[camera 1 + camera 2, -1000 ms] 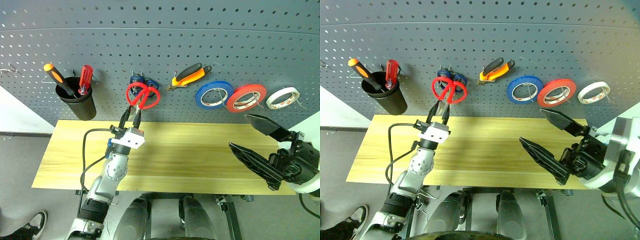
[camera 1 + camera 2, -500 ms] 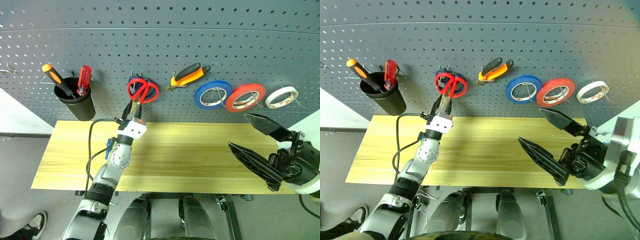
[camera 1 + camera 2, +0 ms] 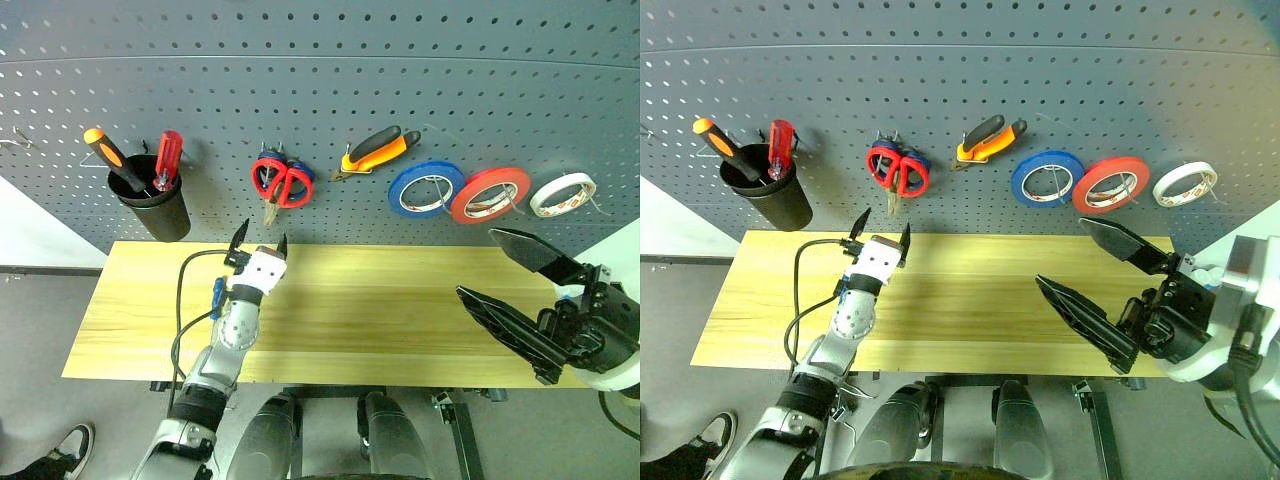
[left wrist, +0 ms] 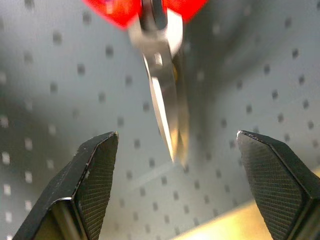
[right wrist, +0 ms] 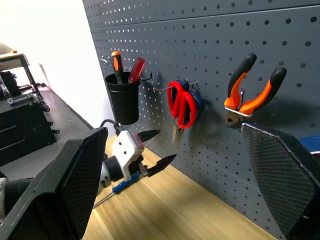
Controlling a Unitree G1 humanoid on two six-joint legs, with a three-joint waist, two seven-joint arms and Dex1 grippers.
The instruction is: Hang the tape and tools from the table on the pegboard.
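jaws on both arms stand released. your left gripper (image 3: 260,240) sits left of centre in the head view, spread wide and holding nothing, just below the red scissors (image 3: 281,181), which hang on the pegboard (image 3: 320,90) in front of a blue-handled pair. your right gripper (image 3: 515,280) waits at the lower right, also parted and holding nothing. to the right on the board you will find the pliers (image 3: 378,150), a blue roll (image 3: 427,188), a red roll (image 3: 491,194) and the white tape (image 3: 564,195). on the surface (image 3: 380,310), a small blue-handled screwdriver (image 5: 121,186) lies beside your left wrist; that one looks like the last piece left to hang.
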